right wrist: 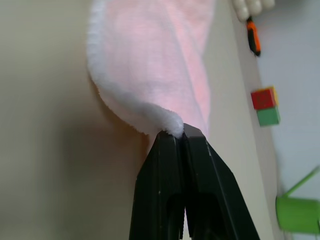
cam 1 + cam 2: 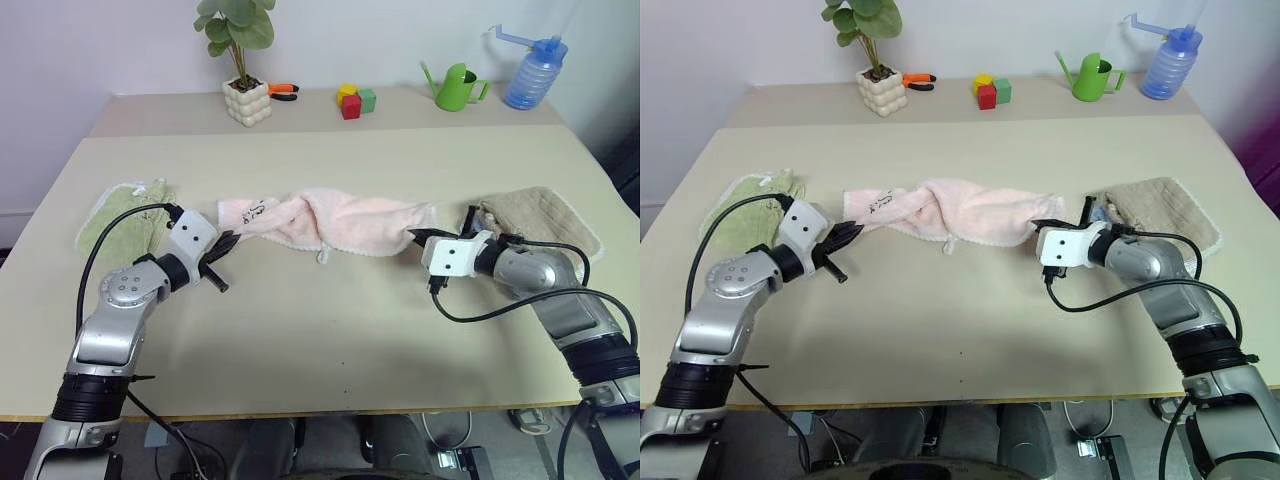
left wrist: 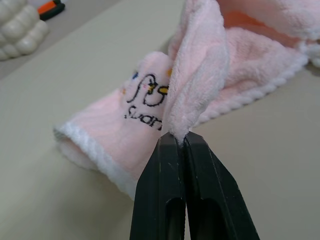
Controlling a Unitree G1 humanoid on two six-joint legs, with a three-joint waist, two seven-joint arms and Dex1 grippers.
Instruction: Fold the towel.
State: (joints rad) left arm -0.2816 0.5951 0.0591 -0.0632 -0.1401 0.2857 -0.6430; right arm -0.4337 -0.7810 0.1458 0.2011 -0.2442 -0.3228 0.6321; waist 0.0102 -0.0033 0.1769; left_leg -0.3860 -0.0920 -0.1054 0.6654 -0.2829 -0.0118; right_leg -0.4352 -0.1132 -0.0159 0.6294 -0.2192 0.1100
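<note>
Across the beige tabletop (image 2: 330, 330) the pale pink towel (image 2: 330, 222) is stretched in a bunched, twisted band between the two arms, with a light green towel (image 2: 125, 222) lying beyond its left end and a beige-brown towel (image 2: 535, 215) beyond its right end. At the left end, the left gripper (image 3: 181, 142) is seen with its jaws closed on a pinched fold of the pink terry, just beside the dark cartoon print (image 3: 147, 97). At the right end, the right gripper (image 1: 181, 132) is likewise clamped on a white-edged corner of the cloth. The step in hand is judged to be the lifting and spreading of the towel before any fold is laid. For this to be done well, both ends should be raised together and drawn gently apart so that the twist in the middle is shaken out; uneven pulling could slip the thin pinch from either pair of jaws. The small hanging loop (image 2: 322, 257) should be kept clear of the crease.
</note>
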